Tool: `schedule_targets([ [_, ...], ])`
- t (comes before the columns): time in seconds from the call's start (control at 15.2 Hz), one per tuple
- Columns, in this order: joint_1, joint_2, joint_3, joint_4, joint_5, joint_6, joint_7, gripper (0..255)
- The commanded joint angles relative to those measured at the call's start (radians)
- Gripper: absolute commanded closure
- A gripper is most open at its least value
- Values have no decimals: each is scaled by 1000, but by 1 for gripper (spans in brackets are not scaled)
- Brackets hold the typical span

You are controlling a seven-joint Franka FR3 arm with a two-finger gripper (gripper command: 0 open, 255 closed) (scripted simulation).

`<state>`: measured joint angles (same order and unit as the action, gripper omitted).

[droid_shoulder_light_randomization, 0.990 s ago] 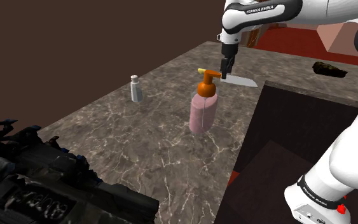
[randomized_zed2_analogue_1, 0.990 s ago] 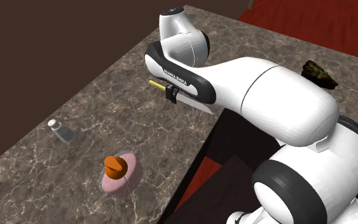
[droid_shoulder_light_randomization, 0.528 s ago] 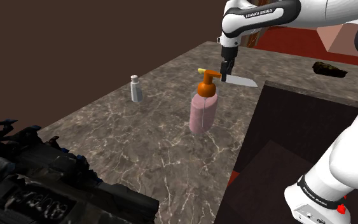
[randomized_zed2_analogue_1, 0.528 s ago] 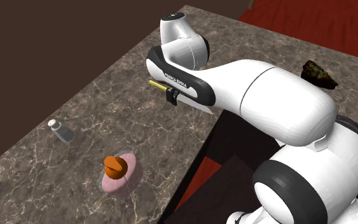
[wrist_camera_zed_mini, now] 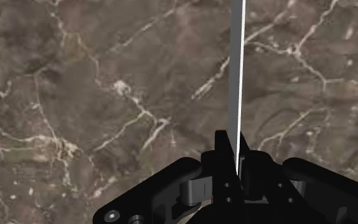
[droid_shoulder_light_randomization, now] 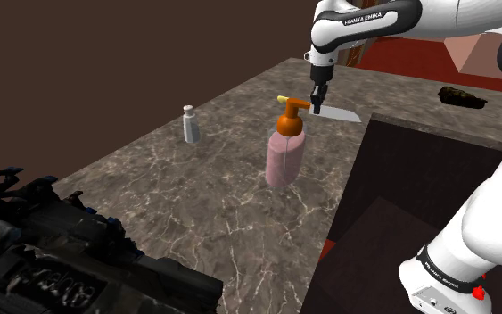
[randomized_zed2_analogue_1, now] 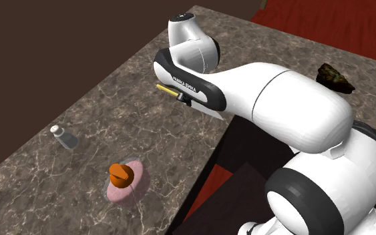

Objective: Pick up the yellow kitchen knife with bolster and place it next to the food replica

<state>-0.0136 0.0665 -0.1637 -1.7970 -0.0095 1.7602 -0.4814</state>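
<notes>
The knife [droid_shoulder_light_randomization: 340, 113] is held on its edge at the dark marble counter [droid_shoulder_light_randomization: 195, 187], its yellow handle [droid_shoulder_light_randomization: 282, 99] pointing to the shoulder view's left and its grey blade toward the counter's edge. My gripper [droid_shoulder_light_randomization: 316, 105] points straight down and is shut on the knife where blade meets handle. In the wrist view the blade [wrist_camera_zed_mini: 237, 83] runs edge-on away from the gripper [wrist_camera_zed_mini: 236, 167], clasped between the two fingers. From the second exterior view the yellow handle [randomized_zed2_analogue_1: 165, 90] sticks out beside the gripper [randomized_zed2_analogue_1: 183, 100]. The food replica [droid_shoulder_light_randomization: 462, 97], a dark lumpy piece [randomized_zed2_analogue_1: 334, 77], sits on the counter well beyond the arm.
A pink soap dispenser [droid_shoulder_light_randomization: 284, 147] with an orange pump stands just in front of the knife. A small grey shaker [droid_shoulder_light_randomization: 190, 125] stands further to the shoulder view's left. Beside the knife the counter ends at a dark recess [droid_shoulder_light_randomization: 400, 205]. Dark clutter [droid_shoulder_light_randomization: 53, 259] lies at the lower left.
The fingers have closed on the knife, which they stood open around before. The arm sank slightly earlier and has since held its place.
</notes>
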Motion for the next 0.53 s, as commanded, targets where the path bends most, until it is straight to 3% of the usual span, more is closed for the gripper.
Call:
schedule_targets([
  [0.0,0,0,0,0,0,0,0,255],
  [0.46,0,-4,0,49,-1,-53,0,255],
])
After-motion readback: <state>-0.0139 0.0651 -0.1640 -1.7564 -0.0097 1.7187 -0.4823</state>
